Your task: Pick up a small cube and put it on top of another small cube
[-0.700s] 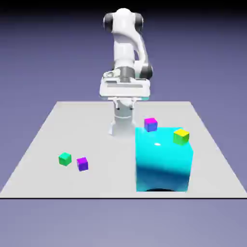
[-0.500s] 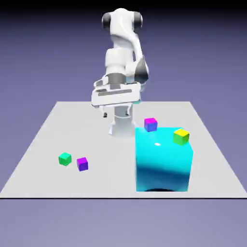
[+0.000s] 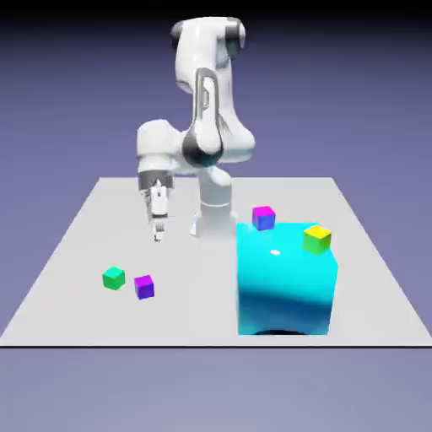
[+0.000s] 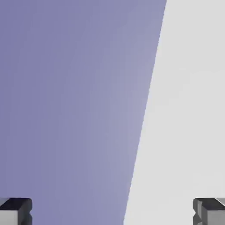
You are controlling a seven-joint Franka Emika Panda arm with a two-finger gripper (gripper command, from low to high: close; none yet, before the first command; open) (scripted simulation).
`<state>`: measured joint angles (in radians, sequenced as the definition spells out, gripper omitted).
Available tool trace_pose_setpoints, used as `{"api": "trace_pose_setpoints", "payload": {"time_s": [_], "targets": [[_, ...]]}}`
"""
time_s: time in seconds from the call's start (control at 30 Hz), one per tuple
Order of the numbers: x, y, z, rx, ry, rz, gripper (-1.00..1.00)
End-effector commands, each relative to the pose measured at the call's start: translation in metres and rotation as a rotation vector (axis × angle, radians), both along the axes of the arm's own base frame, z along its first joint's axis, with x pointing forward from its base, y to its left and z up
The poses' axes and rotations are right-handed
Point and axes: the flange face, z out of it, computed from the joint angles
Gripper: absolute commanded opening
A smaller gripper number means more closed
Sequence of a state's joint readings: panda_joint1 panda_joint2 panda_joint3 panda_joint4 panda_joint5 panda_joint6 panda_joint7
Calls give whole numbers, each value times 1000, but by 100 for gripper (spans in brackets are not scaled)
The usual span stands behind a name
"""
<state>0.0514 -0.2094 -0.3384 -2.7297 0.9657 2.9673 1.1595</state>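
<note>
The small green cube (image 3: 113,278) lies on the table near the exterior view's left front. Right beside it, a little toward the exterior view's right, sits the small purple cube (image 3: 144,287) with a magenta top. My gripper (image 3: 158,233) hangs above the table, behind both cubes and well apart from them, fingers pointing down. In the hand view my gripper (image 4: 112,212) is open, its two grey fingertips (image 4: 16,211) wide apart at the bottom corners with nothing between them. Neither cube shows in the hand view.
A big cyan block (image 3: 285,278) stands at the exterior view's right front. A yellow-topped green cube (image 3: 317,239) rests on its top and a blue cube with a magenta top (image 3: 264,218) sits there too. The hand view shows the table's edge (image 4: 145,114) against the backdrop.
The arm has swung from the middle toward the exterior view's left and lowered. The hand has turned, so it now shows edge-on. The cubes have not moved.
</note>
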Motion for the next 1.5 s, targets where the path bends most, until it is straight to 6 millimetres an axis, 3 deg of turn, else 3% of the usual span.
{"api": "trace_pose_setpoints", "payload": {"time_s": [0.0, 0.47, 0.9, 0.93, 1.2, 1.23, 1.27, 1.3, 1.47], "targets": [[-4, -6, -7, 38, 10, -64, 0], [-72, -70, -90, 480, 77, -987, 0], [-140, -106, -136, 765, -84, -1833, 0], [-140, -106, -136, 765, -84, -1833, 0], [-120, -117, -201, 765, -83, -1833, 0], [-120, -117, -201, 765, -83, -1833, 0], [-120, -117, -201, 765, -83, -1833, -100], [-120, -117, -201, 765, -83, -1833, -100], [-131, -111, -158, 762, -86, -1834, -100]]}}
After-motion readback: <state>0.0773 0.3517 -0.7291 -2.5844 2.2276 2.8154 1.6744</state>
